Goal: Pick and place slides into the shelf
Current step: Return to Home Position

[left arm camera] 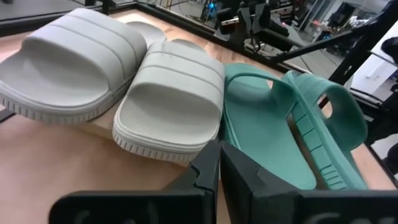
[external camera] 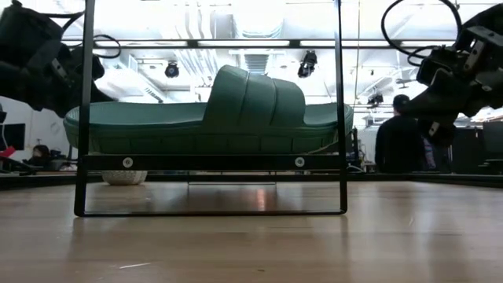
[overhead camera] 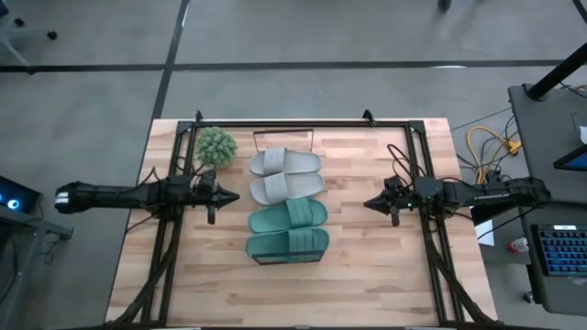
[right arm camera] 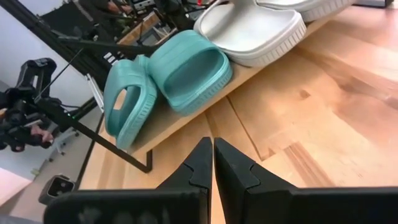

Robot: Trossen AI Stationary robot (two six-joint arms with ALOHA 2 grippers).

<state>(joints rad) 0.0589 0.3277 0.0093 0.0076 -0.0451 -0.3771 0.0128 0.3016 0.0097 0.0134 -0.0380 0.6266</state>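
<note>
The left arm reaches in over the wooden tabletop point(overhead camera: 367, 275) from the left edge. The left gripper point(overhead camera: 227, 195) hangs above bare wood just left of the shelf, its two dark fingers pressed together with nothing between them. Just beyond it, near the far left corner, stands a small round green plant point(overhead camera: 215, 147).

In the middle of the table sits the shelf point(right arm camera: 261, 70), a light plank with thin black end frames, running from the far side towards the near side. All four slides lie across it side by side, each touching the next. The light grey pair point(overhead camera: 286, 174) takes the far half and the teal-green pair point(overhead camera: 288, 229) the near half, with the grey straps towards the left and the teal straps towards the right.

To the right of the shelf, well apart from it, the right gripper point(overhead camera: 374, 203) points at the teal pair, fingers closed on nothing. In the low view a person point(external camera: 397, 141) stands in the room behind.
</note>
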